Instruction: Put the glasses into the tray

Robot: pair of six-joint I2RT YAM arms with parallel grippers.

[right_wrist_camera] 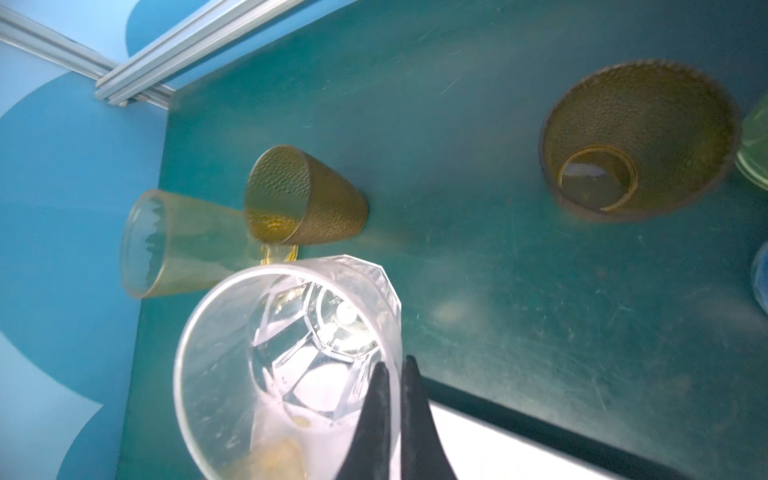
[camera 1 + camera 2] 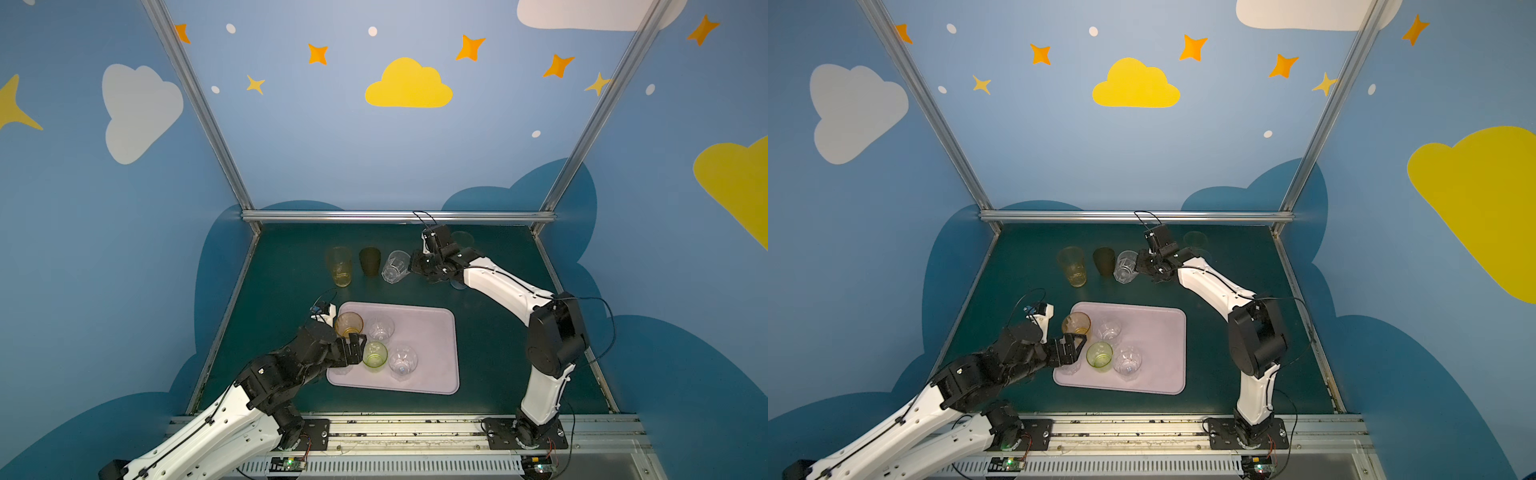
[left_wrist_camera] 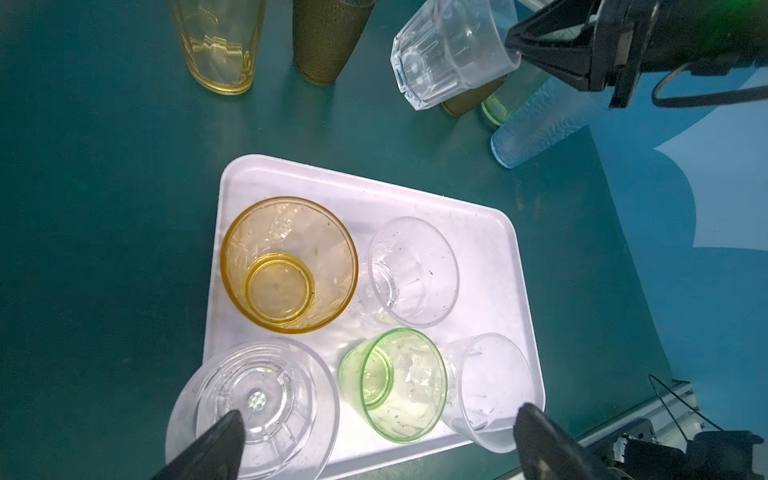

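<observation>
The flat pale lilac rectangular tray [image 2: 434,332] lies toward the front edge of the dark green desk [image 2: 291,291]. It holds five upright tumblers. A short orange translucent glass [image 3: 289,264] stands at its far-left corner with a short clear faceted glass [image 3: 411,270] beside it. In the nearer row are a short green translucent glass [image 3: 392,384], a second clear glass [image 3: 488,390], and a third clear glass [image 3: 253,407] at the near-left corner.

The left gripper [image 2: 356,348] hangs over the tray's left edge, jaws spread wide, holding nothing. The right gripper [image 1: 395,363] is pinched closed on the rim of a fourth clear faceted glass [image 2: 395,267], which is tilted beyond the tray's far edge.

Between the tray and the desk's far edge stand a tall yellow glass [image 2: 340,266] and a brown dimpled glass [image 2: 370,261]. Toward the far-right corner are a second brown glass [image 3: 469,97], a tall green glass [image 2: 462,240] and a tall blue glass [image 3: 536,124].
</observation>
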